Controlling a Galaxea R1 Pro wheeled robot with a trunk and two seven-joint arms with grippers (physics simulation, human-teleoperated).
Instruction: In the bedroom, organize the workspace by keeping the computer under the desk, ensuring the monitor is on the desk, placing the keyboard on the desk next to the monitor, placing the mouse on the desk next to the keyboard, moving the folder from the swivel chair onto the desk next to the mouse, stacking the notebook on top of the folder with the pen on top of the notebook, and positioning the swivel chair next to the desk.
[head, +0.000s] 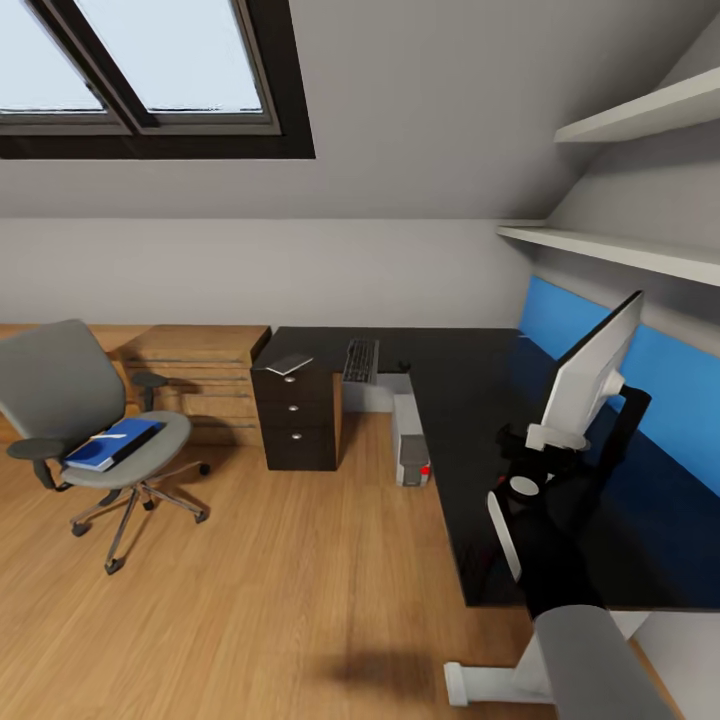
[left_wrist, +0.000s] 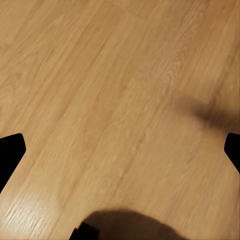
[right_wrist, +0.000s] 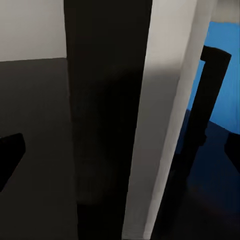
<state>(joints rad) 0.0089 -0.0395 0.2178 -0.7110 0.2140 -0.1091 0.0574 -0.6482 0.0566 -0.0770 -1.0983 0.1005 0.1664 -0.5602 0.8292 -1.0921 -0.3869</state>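
Right wrist view: gripper (right_wrist: 125, 165) fingers spread wide around the monitor (right_wrist: 160, 115) edge on the desk (right_wrist: 35, 125). I'd close slowly and keep the screen upright. Left gripper (left_wrist: 120, 155) fingers spread over the floor (left_wrist: 100, 75).

The monitor (head: 590, 375) blocks the desk's (head: 470, 420) right wing (screen edge-on); left floor (head: 280, 590) lies open.

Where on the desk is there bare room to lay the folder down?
The black top of the desk looks bare between the keyboard and the monitor, and along its near edge. It is crowded round the monitor, where the right arm reaches in. The far left end holds the keyboard and a grey flat item. The folder lies on the swivel chair.
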